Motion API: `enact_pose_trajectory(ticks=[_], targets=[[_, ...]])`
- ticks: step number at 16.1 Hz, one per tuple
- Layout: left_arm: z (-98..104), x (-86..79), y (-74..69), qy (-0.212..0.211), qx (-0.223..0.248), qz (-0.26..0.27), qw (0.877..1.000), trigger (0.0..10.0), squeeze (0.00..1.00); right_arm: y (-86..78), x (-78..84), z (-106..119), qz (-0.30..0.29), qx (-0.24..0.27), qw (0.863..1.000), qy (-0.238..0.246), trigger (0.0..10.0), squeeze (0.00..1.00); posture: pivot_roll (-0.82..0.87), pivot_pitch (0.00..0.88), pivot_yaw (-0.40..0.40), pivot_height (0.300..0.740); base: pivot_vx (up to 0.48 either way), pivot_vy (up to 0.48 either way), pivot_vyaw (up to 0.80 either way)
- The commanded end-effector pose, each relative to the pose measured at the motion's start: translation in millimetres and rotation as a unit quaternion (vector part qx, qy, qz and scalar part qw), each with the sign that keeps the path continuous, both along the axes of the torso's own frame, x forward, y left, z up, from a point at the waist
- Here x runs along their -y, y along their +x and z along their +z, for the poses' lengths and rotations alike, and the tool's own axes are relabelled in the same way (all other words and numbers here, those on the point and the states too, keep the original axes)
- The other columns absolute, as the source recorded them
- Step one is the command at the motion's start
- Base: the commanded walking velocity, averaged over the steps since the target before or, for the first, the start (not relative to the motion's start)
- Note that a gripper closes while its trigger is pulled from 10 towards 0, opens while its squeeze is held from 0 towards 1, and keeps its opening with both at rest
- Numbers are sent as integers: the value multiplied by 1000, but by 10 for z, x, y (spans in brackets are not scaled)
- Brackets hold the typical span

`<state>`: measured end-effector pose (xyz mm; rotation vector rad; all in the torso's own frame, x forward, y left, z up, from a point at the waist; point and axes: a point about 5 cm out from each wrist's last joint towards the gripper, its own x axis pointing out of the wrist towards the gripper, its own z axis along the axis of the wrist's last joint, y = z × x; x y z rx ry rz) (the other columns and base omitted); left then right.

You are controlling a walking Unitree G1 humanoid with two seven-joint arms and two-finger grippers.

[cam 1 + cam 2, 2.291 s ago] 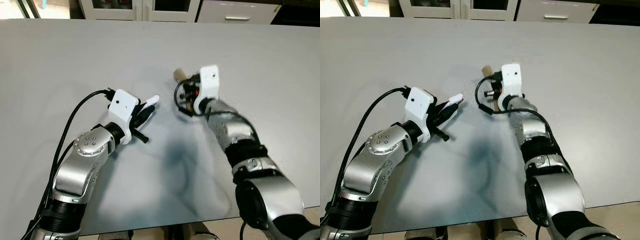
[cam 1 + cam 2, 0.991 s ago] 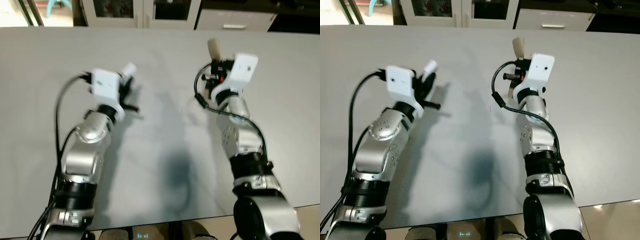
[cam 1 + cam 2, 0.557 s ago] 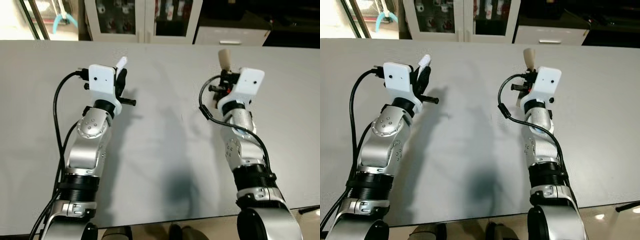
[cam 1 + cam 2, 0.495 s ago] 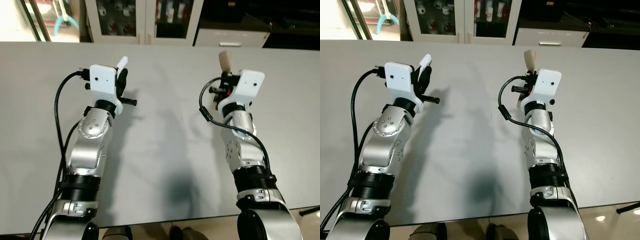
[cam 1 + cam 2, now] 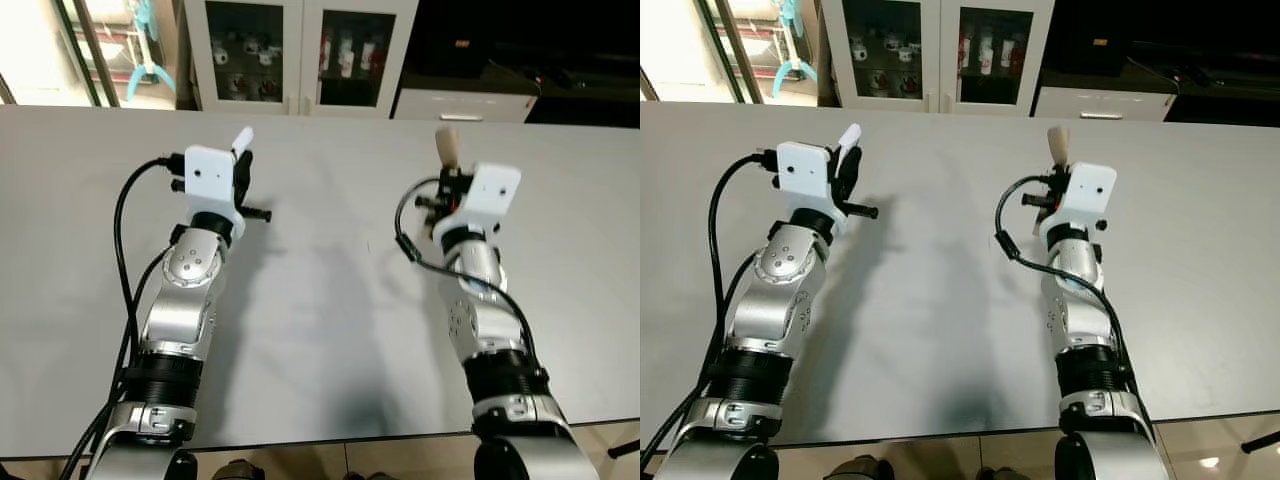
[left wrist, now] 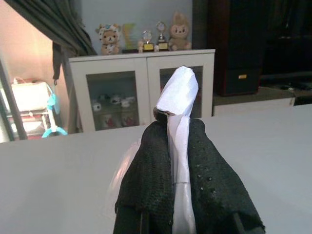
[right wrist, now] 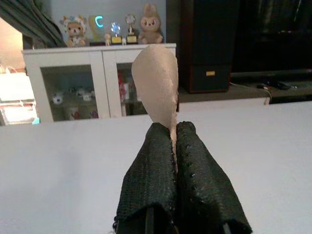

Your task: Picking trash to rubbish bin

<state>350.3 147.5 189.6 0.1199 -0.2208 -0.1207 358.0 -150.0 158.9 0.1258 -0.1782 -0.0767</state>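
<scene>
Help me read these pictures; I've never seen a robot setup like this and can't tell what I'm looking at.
This is a humanoid robot with two silver arms, standing at a grey table. The two wide pictures come from a stereo camera on its head, looking down at its own arms. The two close-ups come from cameras on its wrists, each looking along that hand's two black fingers.

The left hand is shut on a white scrap, raised above the table. The right hand is shut on a tan scrap, also raised. This is the trash it is to bin.

Beyond the table stands a white cabinet with glass doors; the wrist pictures show soft toys on top of it.
</scene>
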Motion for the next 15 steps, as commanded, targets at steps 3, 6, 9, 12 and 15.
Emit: enact_pose_trajectory(ticks=[3, 6, 9, 12, 15], targets=[[-58, 18, 2, 4, 1, 4, 1000, 10000, 0, 7, -3, -16, -2, -7, 1000, -6, 10000, 0, 30, 0, -54, 740, 0, 0, 0], [-75, 42, -12, 0, 3, 1, 1000, 10000, 0, 1, -57, -24, 7, -8, 1000, -2, 10000, 0, 33, 0, -60, 740, 0, 0, 0], [-88, 47, -25, -1, 4, 0, 1000, 10000, 0, -15, -95, -55, 15, -13, 1000, -1, 10000, 0, 37, 0, -62, 740, 0, 0, 0], [-84, 26, -34, -4, 7, 1, 1000, 10000, 0, -19, -113, -69, 18, -16, 1000, 0, 10000, 0, 39, 0, -63, 740, -181, 0, 0], [-86, 21, -41, -1, 7, 2, 1000, 10000, 0, -22, -109, -79, 18, -19, 1000, 1, 10000, 0, 38, 0, -62, 740, -204, 0, 0]])
